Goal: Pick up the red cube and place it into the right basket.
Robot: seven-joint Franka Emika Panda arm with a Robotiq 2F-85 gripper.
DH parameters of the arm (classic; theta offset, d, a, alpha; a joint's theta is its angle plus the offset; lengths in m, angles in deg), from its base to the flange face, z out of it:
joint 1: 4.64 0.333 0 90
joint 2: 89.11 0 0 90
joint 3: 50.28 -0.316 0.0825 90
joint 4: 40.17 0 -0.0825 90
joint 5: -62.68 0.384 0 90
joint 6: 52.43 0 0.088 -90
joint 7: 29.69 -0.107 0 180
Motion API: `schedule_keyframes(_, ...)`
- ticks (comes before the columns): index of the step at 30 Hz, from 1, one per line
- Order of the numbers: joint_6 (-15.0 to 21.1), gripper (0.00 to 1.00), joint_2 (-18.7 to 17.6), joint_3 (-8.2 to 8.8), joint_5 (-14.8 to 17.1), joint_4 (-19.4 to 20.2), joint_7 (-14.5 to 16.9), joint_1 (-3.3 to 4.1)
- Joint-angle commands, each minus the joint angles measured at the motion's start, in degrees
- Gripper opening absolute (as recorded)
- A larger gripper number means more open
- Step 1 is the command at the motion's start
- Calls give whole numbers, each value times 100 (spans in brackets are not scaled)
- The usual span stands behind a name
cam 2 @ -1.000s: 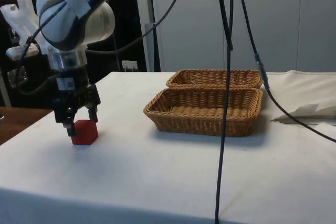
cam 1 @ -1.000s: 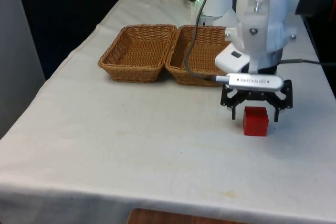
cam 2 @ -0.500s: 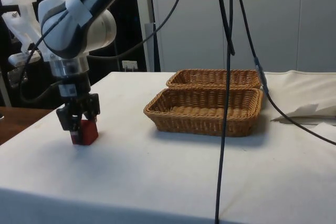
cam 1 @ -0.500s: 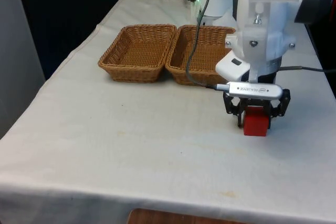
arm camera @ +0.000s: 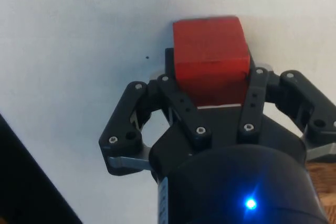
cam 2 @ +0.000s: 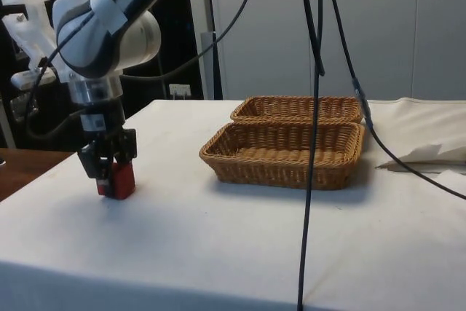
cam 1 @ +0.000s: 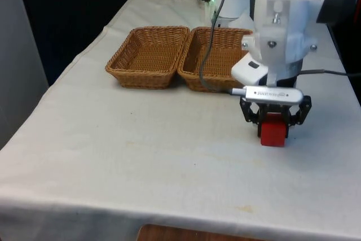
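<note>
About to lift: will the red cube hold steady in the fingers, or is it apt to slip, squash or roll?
The red cube looks rigid: its flat faces and sharp edges show no denting where the gripper clamps it, so squashing seems unlikely. The fingers meet opposite flat sides, so it probably won't twist out. If dropped on the cloth, it should settle rather than roll.

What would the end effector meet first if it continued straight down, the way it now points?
The small red cube is already between the fingers of the black two-finger end effector, so nothing lies ahead but the white tablecloth under the cube. Whether the cube rests on the cloth or sits just above it is unclear.
</note>
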Motion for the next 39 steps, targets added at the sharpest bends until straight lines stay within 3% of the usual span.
schedule_keyframes(1, -63, 1, 155, 17, -6, 86, 23, 6)
schedule_keyframes(5, -189, 1, 372, 52, -52, 223, 23, 29)
schedule_keyframes(7, -235, 1, 367, 34, -57, 195, 11, 6)
schedule_keyframes(13, -292, 1, 814, 52, -189, 550, 17, 52)
schedule_keyframes(17, -378, 1, 928, 34, -235, 613, 11, 29)
schedule_keyframes(24, -350, 1, 1484, 57, -418, 1186, 34, 63)
schedule_keyframes(25, -401, 1, 1352, 34, -390, 1037, 17, 29)
schedule_keyframes(26, -350, 1, 1553, 57, -447, 1255, 34, 57)
schedule_keyframes(29, -344, 1, 1822, 69, -533, 1513, 57, 52)
schedule_keyframes(32, -332, 1, 2023, 74, -596, 1707, 92, 40)
schedule_keyframes(33, -401, 1, 1919, 52, -579, 1587, 63, 17)
schedule_keyframes(35, -327, 1, 2217, 97, -642, 1908, 132, 34)
schedule_keyframes(39, -304, 1, 2458, 120, -705, 2160, 195, 29)
